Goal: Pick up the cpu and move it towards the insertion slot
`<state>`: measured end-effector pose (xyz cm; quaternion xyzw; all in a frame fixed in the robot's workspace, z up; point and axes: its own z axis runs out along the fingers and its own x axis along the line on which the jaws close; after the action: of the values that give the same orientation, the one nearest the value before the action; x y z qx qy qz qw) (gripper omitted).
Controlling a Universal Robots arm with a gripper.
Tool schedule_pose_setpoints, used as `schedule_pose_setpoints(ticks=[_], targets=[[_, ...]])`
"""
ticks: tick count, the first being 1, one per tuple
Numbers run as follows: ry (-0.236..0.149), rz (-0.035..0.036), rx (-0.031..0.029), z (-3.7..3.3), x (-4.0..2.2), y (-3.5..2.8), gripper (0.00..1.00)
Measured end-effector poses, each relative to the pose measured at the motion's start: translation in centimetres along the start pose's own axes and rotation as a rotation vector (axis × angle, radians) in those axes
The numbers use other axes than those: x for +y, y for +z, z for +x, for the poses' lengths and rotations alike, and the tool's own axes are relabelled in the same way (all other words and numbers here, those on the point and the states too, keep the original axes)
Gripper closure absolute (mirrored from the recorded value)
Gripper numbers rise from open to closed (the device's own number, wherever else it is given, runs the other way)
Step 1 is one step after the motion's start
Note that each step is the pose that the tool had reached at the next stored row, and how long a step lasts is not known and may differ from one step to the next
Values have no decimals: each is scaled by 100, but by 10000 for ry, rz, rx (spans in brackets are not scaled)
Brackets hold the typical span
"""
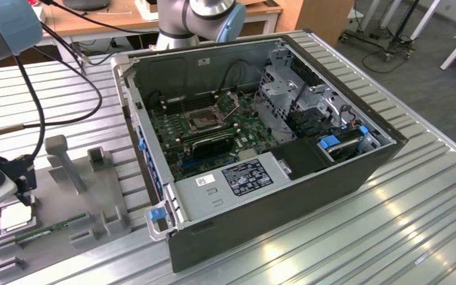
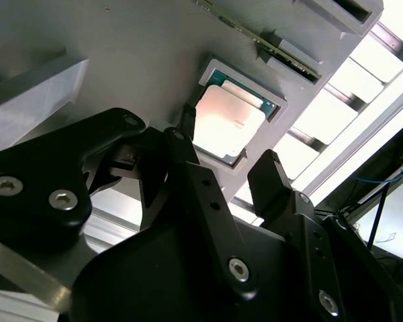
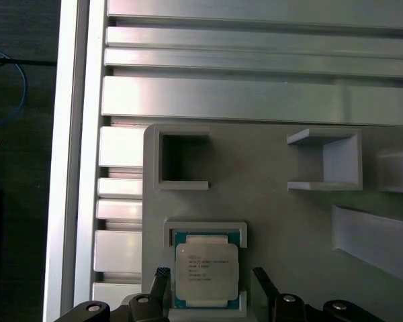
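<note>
cpu point(image 1: 14, 218): in grey holder point(image 1: 109, 190), exterior view's lower left. gripper point(image 3: 209, 276): fingers spread, astride the cpu. pick-up step, grasp not yet made.

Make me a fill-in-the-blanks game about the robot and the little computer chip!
1. The cpu rests in a recess of a holder whose colour is ____.
2. The end effector hangs over the cpu with a finger on each side of it, so it is ____.
3. The insertion slot sits inside the computer case, on a circuit board coloured ____.

Missing words: grey; open; green.
</note>
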<state>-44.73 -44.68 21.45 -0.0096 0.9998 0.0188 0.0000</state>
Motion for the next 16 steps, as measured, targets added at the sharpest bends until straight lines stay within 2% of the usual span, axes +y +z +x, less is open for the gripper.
schedule_pose_setpoints(ticks=[7,16], targets=[[0,1,2,0,-1,36,41],[0,2,2,0,-5,124,41]])
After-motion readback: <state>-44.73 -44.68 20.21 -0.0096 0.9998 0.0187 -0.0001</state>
